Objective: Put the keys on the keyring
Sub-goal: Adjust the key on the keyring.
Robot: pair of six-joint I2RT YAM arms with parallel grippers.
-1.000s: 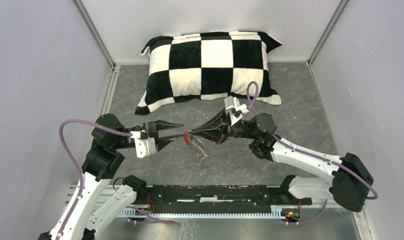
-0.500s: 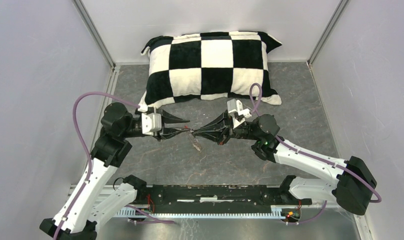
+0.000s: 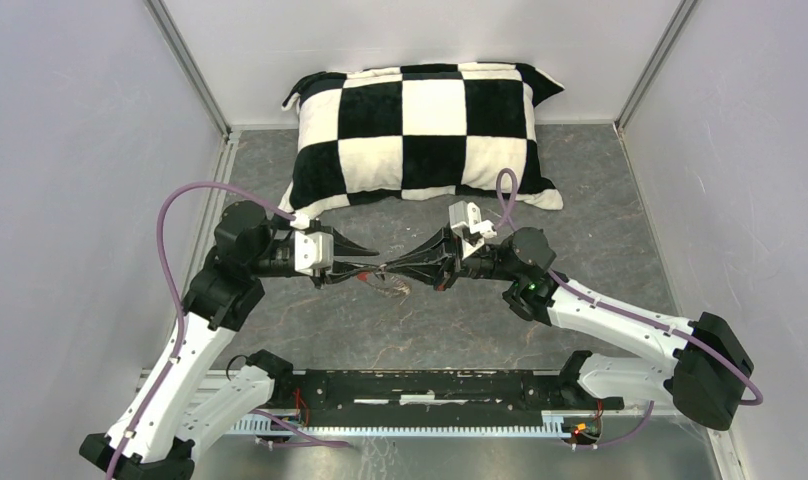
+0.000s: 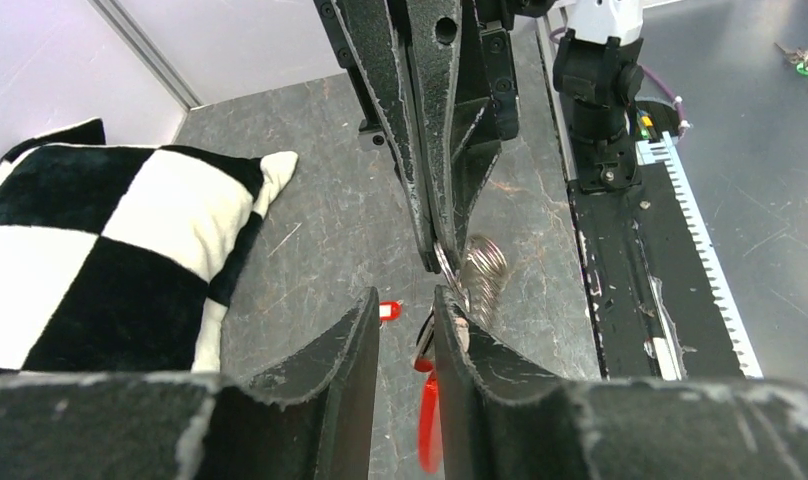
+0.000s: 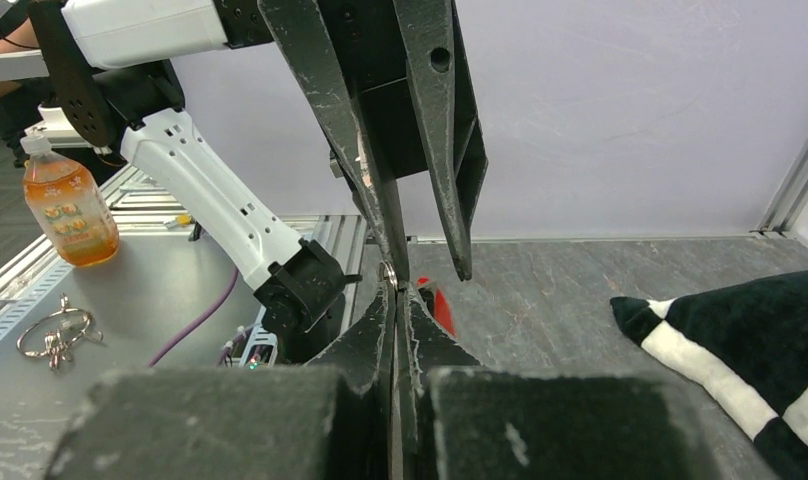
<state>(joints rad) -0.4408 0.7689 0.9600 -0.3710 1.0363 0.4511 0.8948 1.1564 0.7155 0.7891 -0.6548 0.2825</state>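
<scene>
My right gripper (image 3: 388, 270) is shut on the keyring (image 4: 483, 270), a silvery coiled wire that hangs off its tip well above the floor. The shut tips (image 5: 398, 290) pinch the thin wire. My left gripper (image 3: 373, 262) is open and meets the right one tip to tip. In the left wrist view its fingers (image 4: 405, 300) straddle the wire, and the keyring's red section (image 4: 427, 420) lies against the inside of the right finger. A tiny red-headed key (image 4: 390, 312) lies on the floor beyond the gap. The black-and-white key is not in view.
A black-and-white checkered pillow (image 3: 420, 130) lies against the back wall. A black rail (image 3: 430, 385) runs along the near edge between the arm bases. White walls close both sides. A bottle of orange liquid (image 5: 68, 205) stands outside the cell.
My left gripper has turned a little and still meets the right gripper's tip. The hanging keyring is still between the two grippers.
</scene>
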